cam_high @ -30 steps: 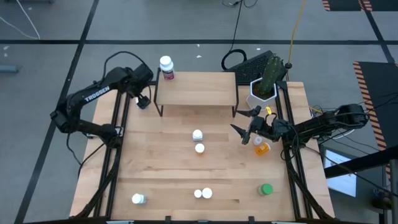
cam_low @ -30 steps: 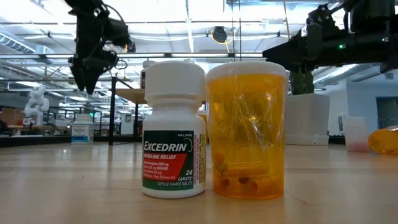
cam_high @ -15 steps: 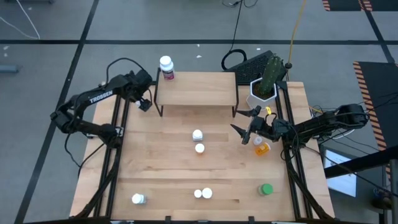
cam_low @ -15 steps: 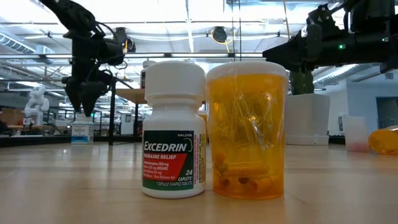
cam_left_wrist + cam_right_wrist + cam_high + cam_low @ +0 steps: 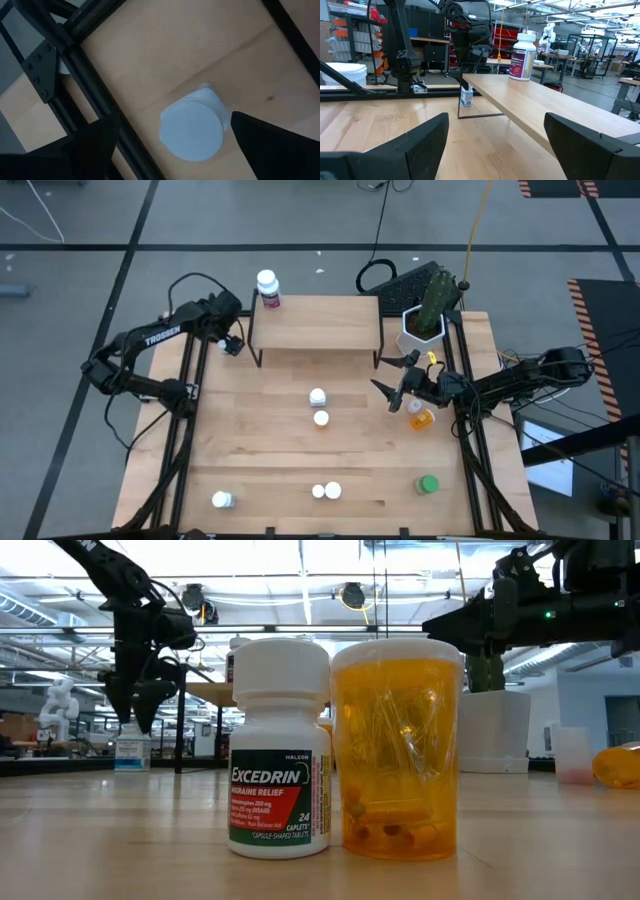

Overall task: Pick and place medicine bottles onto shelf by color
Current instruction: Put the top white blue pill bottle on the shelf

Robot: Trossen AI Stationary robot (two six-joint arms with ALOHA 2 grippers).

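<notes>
Medicine bottles lie scattered about the shelf (image 5: 316, 322), the low light-wood board on thin black legs at the far side of the table (image 5: 250, 450), and one stands on it: a white bottle with a dark red label (image 5: 267, 289) on the shelf's far left corner.

The left gripper (image 5: 229, 345) hangs just off the shelf's left end, above the table, with its fingers spread wide and nothing between them. In its wrist view a small white-capped bottle (image 5: 193, 126) sits directly under the gap between the two dark fingers (image 5: 90, 145), on the wood beside a black frame rail. The left arm runs back from there toward the table's left edge.

The right gripper (image 5: 397, 377) is in front of the shelf's right end, pointed toward the shelf, its fingers also wide apart and empty. In its wrist view the shelf's edge runs across ahead of it, with the labelled bottle standing at the far end. An orange bottle (image 5: 422, 419) lies on its side just beside this gripper, on the side away from the shelf.

Two white-capped bottles (image 5: 318, 397) stand close together in front of the shelf's middle. Farther from the shelf, near the table's front edge, are a white bottle and an orange one side by side (image 5: 325, 491), a green bottle (image 5: 428, 484) to the right, and a white bottle (image 5: 222, 500) to the left.

A white pot with a cactus (image 5: 424, 320) stands just off the shelf's right end.
</notes>
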